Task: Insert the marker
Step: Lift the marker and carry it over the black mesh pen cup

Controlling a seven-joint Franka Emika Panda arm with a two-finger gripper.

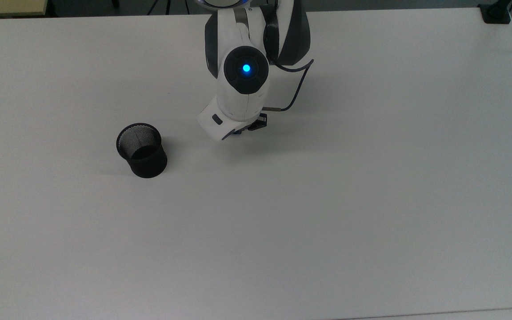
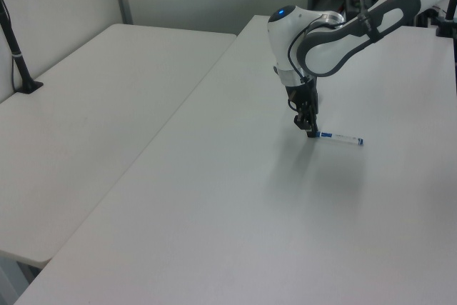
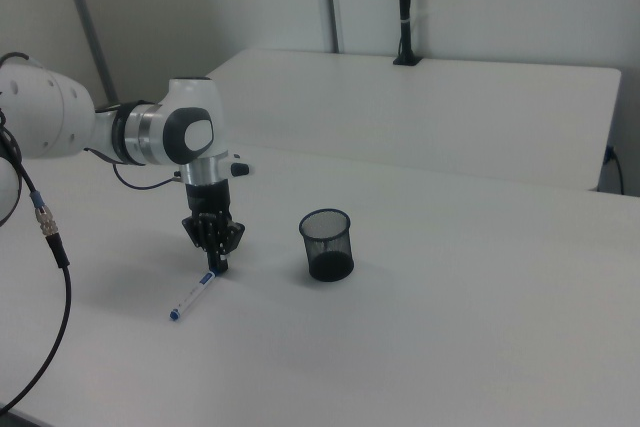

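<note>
My gripper (image 3: 213, 269) is down at one end of the marker (image 3: 192, 296) lying flat on the table (image 3: 450, 347), cup (image 3: 327, 244) to the right view's right; can't tell the grip.

counter (image 1: 371, 200): white, matte | second counter (image 2: 86, 105): white, beside the first across a narrow gap | black post (image 3: 403, 7): 1, upright at the second counter's far edge, right view
</note>
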